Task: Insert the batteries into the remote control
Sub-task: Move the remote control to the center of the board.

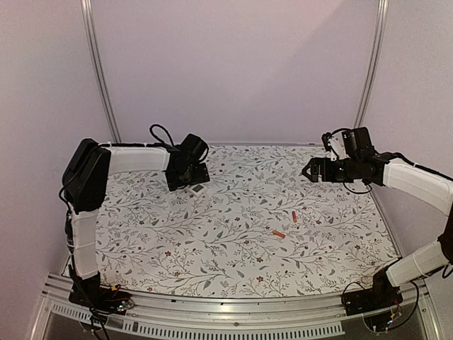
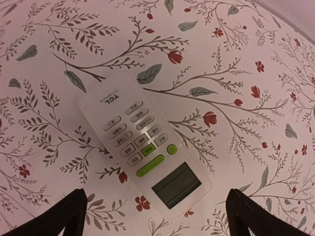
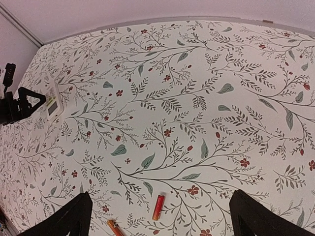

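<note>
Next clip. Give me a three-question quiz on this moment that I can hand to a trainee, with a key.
1. True or false: the remote control lies with its buttons and screen facing up.
2. Where are the two batteries? A: inside the remote control. B: loose on the floral cloth, apart from each other. C: stacked on top of the remote control.
3. Fill in: the left gripper and the right gripper are both ____ and hold nothing.
Key: 1 true; 2 B; 3 open.
</note>
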Motion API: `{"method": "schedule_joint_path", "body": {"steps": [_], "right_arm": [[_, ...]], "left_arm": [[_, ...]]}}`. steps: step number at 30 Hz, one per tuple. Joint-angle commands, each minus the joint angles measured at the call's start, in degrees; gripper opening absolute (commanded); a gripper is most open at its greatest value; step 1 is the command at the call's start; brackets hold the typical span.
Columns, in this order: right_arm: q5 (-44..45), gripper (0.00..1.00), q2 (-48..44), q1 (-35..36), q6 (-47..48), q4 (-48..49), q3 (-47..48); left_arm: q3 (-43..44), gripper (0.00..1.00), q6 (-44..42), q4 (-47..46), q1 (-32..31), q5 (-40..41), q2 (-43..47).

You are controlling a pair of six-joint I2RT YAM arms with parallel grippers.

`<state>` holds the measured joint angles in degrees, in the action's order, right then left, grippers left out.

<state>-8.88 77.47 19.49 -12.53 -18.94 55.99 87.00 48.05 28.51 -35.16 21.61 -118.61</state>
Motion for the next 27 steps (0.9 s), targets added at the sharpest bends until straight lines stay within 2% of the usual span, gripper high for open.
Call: {"method": "schedule_joint_path", "body": {"steps": [1,13,19,23,27], "right_arm": [[-1.16,0.99,0.85,0.28,0.89,0.76,-0.09],[-1.54,0.99,1.27,0.27,1.70,0.79,-0.44],[-1.04,0.99,1.45,0.28,1.96,0.80,-0.44],[-1.61,0.99,1.62,0.27,1.86,0.85,-0.44],[-2.35,0.99,1.80,0.29,1.66,0.91,-0.44]], "left_arm": [[3.72,0.99,5.58,3.73,-0.85,3.80,-4.05],[13.67,1.00,10.30,7.60,-1.23,6.36,-13.78],[18.14,1.00,13.35,12.83,-1.23,7.46,-17.32],[16.92,0.98,13.25,13.77,-1.25,6.95,-16.93],[13.27,0.89,10.38,13.75,-1.14,6.26,-14.69]]}}
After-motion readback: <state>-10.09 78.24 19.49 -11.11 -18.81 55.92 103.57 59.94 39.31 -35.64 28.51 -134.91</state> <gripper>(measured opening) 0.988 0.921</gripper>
